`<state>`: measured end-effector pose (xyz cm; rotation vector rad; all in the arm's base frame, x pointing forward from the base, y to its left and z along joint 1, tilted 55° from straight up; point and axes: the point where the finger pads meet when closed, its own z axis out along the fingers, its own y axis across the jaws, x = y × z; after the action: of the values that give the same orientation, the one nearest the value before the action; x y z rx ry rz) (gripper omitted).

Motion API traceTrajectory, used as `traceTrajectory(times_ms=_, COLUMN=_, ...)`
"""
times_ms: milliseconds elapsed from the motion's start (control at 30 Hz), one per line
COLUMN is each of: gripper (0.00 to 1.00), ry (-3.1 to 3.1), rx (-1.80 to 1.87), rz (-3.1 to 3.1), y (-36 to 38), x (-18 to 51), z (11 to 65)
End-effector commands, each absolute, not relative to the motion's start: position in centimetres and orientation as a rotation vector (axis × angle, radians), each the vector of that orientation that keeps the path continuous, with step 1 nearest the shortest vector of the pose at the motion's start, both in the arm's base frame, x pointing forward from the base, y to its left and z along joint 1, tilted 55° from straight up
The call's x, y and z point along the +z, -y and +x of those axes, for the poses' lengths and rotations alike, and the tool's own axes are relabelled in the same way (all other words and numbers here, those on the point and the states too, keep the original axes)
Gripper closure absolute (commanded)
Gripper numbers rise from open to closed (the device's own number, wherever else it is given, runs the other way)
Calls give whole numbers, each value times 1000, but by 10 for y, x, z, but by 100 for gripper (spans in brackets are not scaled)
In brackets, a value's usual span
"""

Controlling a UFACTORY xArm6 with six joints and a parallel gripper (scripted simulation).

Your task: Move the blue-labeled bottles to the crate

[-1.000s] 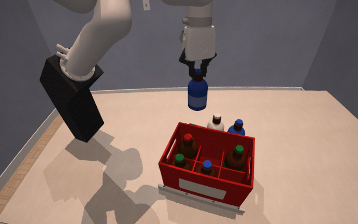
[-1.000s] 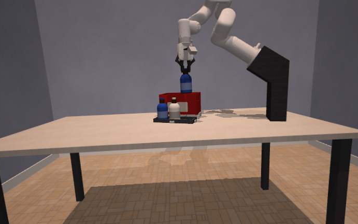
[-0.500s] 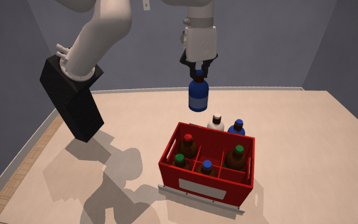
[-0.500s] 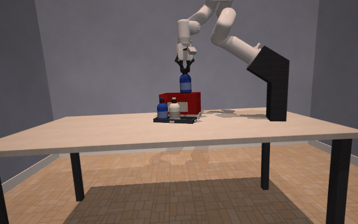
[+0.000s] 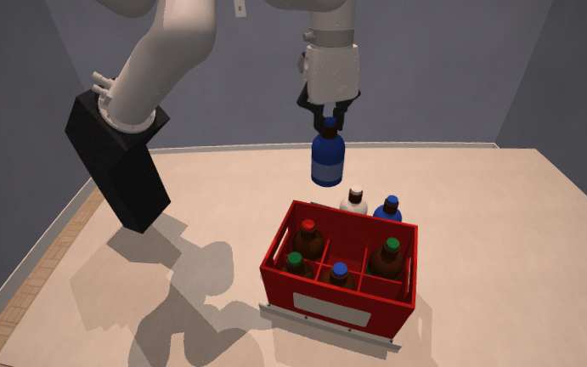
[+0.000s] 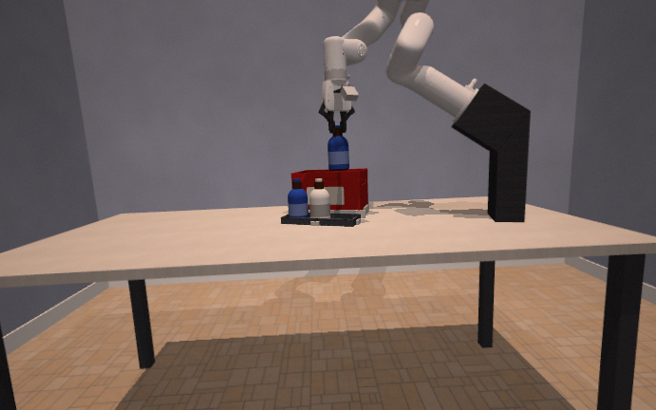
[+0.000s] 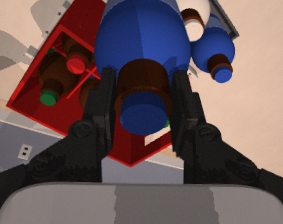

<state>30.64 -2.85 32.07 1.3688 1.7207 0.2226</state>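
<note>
My gripper [image 5: 330, 126] [image 6: 337, 128] [image 7: 143, 87] is shut on the neck of a blue-labeled bottle [image 5: 327, 157] [image 6: 338, 150] [image 7: 142, 35]. The bottle hangs upright, above crate height in the exterior view. Another blue-labeled bottle [image 5: 387, 213] [image 6: 297, 201] [image 7: 214, 47] and a white bottle [image 5: 353, 206] [image 6: 319, 197] stand upright on the dark tray [image 6: 351, 219] [image 7: 231, 24]. The red crate [image 5: 277, 287] [image 6: 358, 188] stands level. Brown bottles stand in its back left, back right, front left and front middle cells. Its back middle and front right cells are empty. The cell floors are partly hidden.
A pale rail [image 5: 327, 324] runs along the crate's foot on the side facing the top camera. The tray lies close to the crate's opposite side. The arm's black pedestal [image 5: 119, 182] [image 6: 508, 168] stands on the table, well apart from the crate.
</note>
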Motion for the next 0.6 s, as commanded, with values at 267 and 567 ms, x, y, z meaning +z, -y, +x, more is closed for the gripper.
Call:
traceTrajectory(times_ms=267, gripper=100, ry=-1719, rx=226, rz=1368, y=42, x=330, z=306)
traceTrajectory(times_ms=567, gripper=100, ry=-1719, rx=226, rz=1368, y=52, x=335, z=305)
